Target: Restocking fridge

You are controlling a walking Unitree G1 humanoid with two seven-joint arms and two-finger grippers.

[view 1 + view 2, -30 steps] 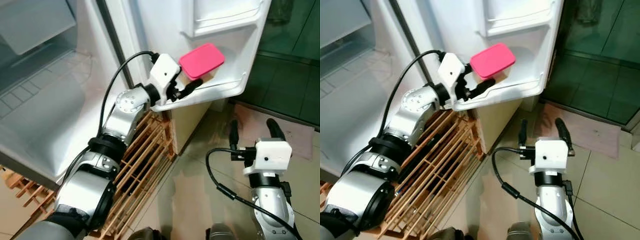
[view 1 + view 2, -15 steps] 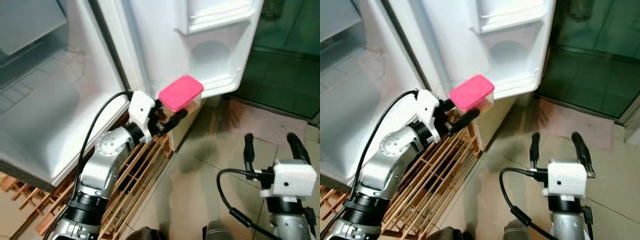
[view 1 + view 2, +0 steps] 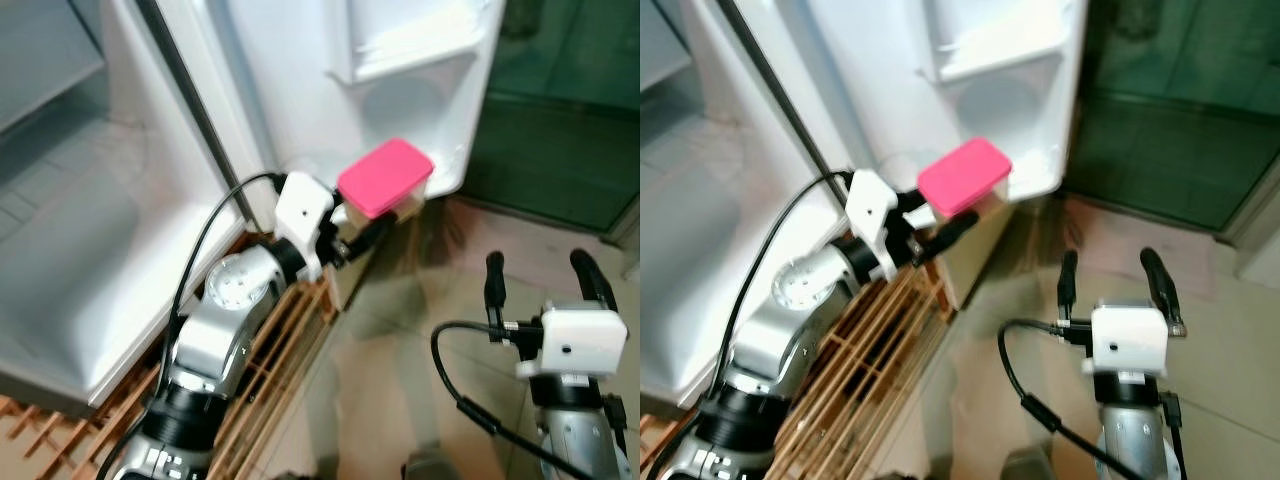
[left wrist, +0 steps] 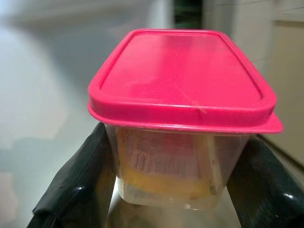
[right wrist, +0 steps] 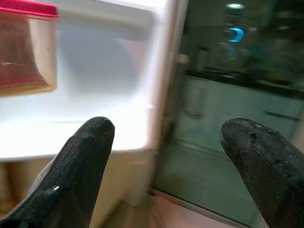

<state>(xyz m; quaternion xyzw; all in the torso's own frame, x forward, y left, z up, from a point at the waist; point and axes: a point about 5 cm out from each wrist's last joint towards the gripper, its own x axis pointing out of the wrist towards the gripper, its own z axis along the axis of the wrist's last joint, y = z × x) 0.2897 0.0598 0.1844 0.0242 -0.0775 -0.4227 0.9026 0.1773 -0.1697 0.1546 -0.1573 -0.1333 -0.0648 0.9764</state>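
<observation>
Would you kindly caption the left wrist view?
Left end effector grips a clear plastic container with a pink lid.

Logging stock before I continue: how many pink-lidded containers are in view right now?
1. The pink-lidded container is gripped in the left tool, in front of the open fridge door. Others may be hidden elsewhere.

Lowest moulded bin of open white fridge door [image 3: 452, 150] bare, open toward front; raised front lip bars low entry. Pink-lidded clear plastic container [image 3: 386, 179] hangs just before that lip, clamped in left gripper [image 3: 375, 217]. Slatted wooden rack [image 3: 285, 345] crowds floor below. Beige tiled floor [image 3: 390, 340] open beside spread-fingered right gripper [image 3: 538, 285].
</observation>
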